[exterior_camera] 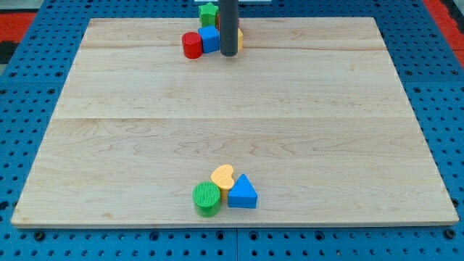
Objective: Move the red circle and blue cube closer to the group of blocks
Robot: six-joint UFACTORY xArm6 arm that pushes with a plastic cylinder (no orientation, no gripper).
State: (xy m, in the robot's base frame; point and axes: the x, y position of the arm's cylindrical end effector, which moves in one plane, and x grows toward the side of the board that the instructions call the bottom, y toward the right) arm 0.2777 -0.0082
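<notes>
My tip (229, 54), a bare rod clamping nothing, is sitting just right of the blue cube (210, 39) and red circle (192, 46), needing to get behind them.

All I can see of my arm is the rod (229, 25), a plain straight cylinder, dark grey to near black, with a smooth matt surface and a faint paler sheen running down its length. Its width stays even from the view's top edge, where it is cut off, down to my tip (229, 55), which ends blunt and flat. No cables, screws or markings show.
</notes>
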